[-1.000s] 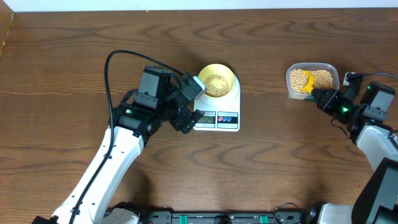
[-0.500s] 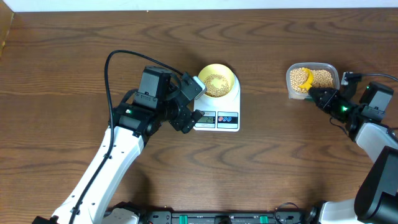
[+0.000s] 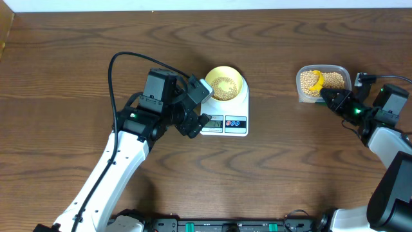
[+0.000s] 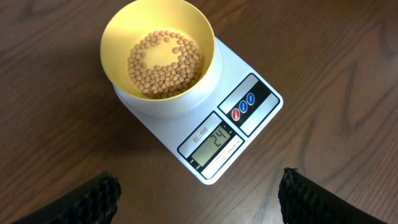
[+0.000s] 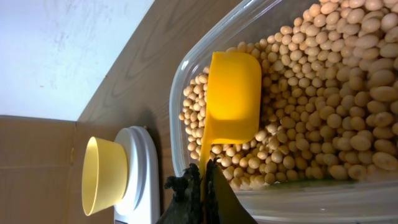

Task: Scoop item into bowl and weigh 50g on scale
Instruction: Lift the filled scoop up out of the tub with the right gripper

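Observation:
The pale yellow bowl (image 3: 224,83) (image 4: 160,56) stands on the white scale (image 3: 224,114) (image 4: 205,118) and holds a layer of tan beans (image 4: 165,64). The scale's display (image 4: 217,146) reads 24. My left gripper (image 3: 195,109) (image 4: 199,198) hovers open just left of the scale's display end, with nothing between its fingers. My right gripper (image 3: 327,96) (image 5: 204,177) is shut on the handle of a bright yellow scoop (image 3: 316,82) (image 5: 231,93). The scoop's cup lies among the beans (image 5: 323,93) in the clear tub (image 3: 322,82) at the right.
The clear plastic tub (image 5: 186,62) stands on the wooden table (image 3: 277,174) to the right of the scale. A black cable (image 3: 129,58) loops above my left arm. The table's far edge meets a white wall (image 3: 206,4).
The right gripper has pushed the scoop a little farther up and left into the tub's beans. The left arm, bowl and scale have not moved.

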{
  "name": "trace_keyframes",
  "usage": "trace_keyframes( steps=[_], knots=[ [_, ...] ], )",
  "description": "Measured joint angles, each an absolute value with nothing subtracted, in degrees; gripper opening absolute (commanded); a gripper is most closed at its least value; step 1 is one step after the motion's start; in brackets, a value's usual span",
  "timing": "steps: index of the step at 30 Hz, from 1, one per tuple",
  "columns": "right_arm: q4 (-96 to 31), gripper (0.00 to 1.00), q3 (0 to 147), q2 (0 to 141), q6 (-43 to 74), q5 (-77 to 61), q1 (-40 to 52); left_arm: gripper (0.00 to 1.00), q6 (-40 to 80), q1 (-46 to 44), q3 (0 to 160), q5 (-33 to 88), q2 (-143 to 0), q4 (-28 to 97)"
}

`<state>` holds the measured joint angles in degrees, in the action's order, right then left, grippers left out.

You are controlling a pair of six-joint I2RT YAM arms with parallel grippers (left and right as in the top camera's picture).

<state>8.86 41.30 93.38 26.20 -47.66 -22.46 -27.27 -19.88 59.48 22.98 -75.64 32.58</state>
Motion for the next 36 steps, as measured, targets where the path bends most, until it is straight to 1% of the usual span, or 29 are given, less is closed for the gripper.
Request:
trace_keyframes(
  steps=[19, 36],
  knots=[
    [9.32, 0.01, 41.30, 93.38, 26.57, -54.08, -28.97, 0.84, -27.27, -19.88, 59.48, 22.98, -75.64, 32.58],
    [9.69, 0.01, 41.30, 93.38, 26.57, -61.39, -31.73, 0.84, -27.29, -19.88, 59.48, 23.00, -75.64, 32.58]
  ],
)
